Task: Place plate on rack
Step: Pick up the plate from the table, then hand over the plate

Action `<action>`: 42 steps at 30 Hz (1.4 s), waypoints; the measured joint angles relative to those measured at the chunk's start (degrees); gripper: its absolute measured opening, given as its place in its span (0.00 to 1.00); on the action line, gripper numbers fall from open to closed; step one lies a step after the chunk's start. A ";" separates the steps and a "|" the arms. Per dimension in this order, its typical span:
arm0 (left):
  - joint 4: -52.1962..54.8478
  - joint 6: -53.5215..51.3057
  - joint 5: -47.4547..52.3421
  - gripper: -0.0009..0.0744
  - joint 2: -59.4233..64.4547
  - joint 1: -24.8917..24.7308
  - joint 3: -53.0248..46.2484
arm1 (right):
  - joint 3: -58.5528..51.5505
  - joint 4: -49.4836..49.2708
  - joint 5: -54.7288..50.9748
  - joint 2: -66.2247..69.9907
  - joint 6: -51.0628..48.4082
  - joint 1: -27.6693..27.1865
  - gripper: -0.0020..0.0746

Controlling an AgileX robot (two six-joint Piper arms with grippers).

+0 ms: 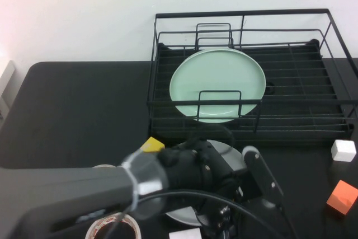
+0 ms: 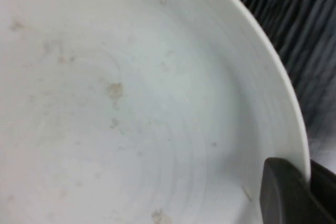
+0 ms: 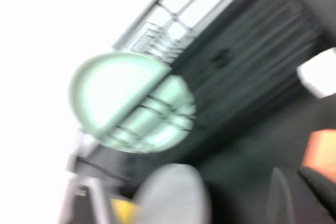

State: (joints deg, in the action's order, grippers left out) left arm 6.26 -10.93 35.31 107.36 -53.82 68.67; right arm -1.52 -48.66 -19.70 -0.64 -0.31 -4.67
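Observation:
The pale grey-white plate (image 1: pixel 226 150) is held above the black table in front of the rack (image 1: pixel 335 71), mostly hidden under my left arm. It fills the left wrist view (image 2: pixel 131 103), with faint brown smudges. My left gripper (image 2: pixel 303 172) is shut on the plate's rim, one finger inside and one outside; in the high view it sits over the plate (image 1: pixel 224 194). My right gripper (image 1: pixel 254 160) is just right of the plate, shut and empty (image 3: pixel 296 192). The plate (image 3: pixel 170 195) and rack (image 3: pixel 247 61) also show in the right wrist view.
A mint green plate (image 1: pixel 217 85) lies in the rack. On the table are a yellow block (image 1: pixel 152 145), a white block (image 1: pixel 343 150), an orange block (image 1: pixel 342 196), a tape roll (image 1: pixel 112 229) and another white block (image 1: pixel 185 234).

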 joint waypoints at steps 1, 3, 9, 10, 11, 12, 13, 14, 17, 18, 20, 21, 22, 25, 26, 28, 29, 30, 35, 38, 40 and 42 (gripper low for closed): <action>-0.93 -0.16 0.13 0.02 -1.10 0.00 0.00 | 0.00 -2.87 0.00 0.00 0.00 0.00 0.02; -2.04 -0.67 0.16 0.01 -3.22 0.00 0.00 | 0.00 -8.13 0.37 0.00 0.00 0.00 0.02; -2.77 -0.89 1.65 0.01 -7.20 0.00 0.00 | 0.00 -11.73 1.66 0.00 -0.15 0.00 0.02; -2.77 -0.89 1.96 0.01 -7.77 0.00 0.00 | 0.00 -11.73 1.98 0.00 -0.24 0.00 0.02; -2.77 -1.01 2.54 0.01 -8.33 0.00 0.00 | 0.00 -11.84 2.21 0.00 -0.24 0.00 0.02; -2.77 -1.01 2.97 0.01 -8.92 0.00 0.00 | 0.00 -11.97 2.30 0.00 -0.24 0.00 0.02; -2.77 -1.01 3.25 0.01 -9.36 -0.12 0.00 | 0.00 -12.09 2.30 0.00 -0.28 0.00 0.02; -2.64 -1.01 3.39 0.01 -9.96 -0.28 -0.05 | 0.00 -12.10 2.08 0.00 -0.50 0.00 0.02; -2.42 -1.28 3.91 0.01 -11.70 -1.84 -0.05 | 0.00 -12.10 0.38 0.00 -3.21 0.00 0.02; -2.42 -1.41 4.04 0.01 -12.37 -2.61 -0.05 | 0.00 -12.21 -0.71 0.00 -5.37 0.00 0.02; -2.42 -2.03 4.15 0.01 -13.80 -4.21 -0.05 | 0.00 -12.19 -2.89 0.00 -10.18 0.00 0.02; -2.25 -2.44 4.25 0.01 -14.44 -5.13 -0.05 | 0.00 -12.53 -4.09 0.00 -12.76 0.00 0.02; -1.92 -2.70 4.25 0.01 -15.00 -6.07 -0.05 | 0.00 -13.16 -5.23 0.00 -14.79 0.00 0.02; 1.38 -3.39 5.04 0.01 -16.51 -8.84 -0.05 | 0.00 -14.42 -8.08 0.00 -17.17 0.00 0.02; 3.40 -3.53 5.35 0.01 -16.89 -9.92 -0.05 | 0.00 -14.54 -8.88 0.00 -17.41 0.00 0.02; 8.57 -3.43 5.92 0.01 -17.34 -12.06 -0.13 | 0.78 -14.65 -10.95 0.29 -17.53 0.00 0.02; 12.27 -2.44 6.26 0.01 -17.37 -13.35 -0.13 | 1.52 -14.65 -11.56 0.94 -17.63 0.00 0.02; 16.30 -0.78 6.63 0.01 -17.47 -14.69 -0.29 | 2.72 -14.65 -12.07 2.20 -17.63 0.00 0.02; 34.24 11.57 7.41 0.01 -17.47 -20.23 -0.56 | 10.03 -14.53 -12.45 11.51 -19.28 0.00 0.03; 41.20 19.19 8.55 0.01 -17.47 -22.32 -0.56 | 15.45 -13.37 -13.35 18.48 -20.80 0.00 0.09; 44.17 23.65 9.79 0.01 -17.47 -23.29 -0.56 | 18.89 -12.86 -14.86 23.89 -21.16 0.00 0.21; 46.47 27.20 11.59 0.01 -17.47 -24.01 -0.56 | 21.81 -12.53 -17.06 29.45 -21.44 0.00 0.35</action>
State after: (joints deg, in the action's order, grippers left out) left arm 52.73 16.27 46.90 89.89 -77.83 68.11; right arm 20.29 -61.18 -36.76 28.81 -21.75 -4.67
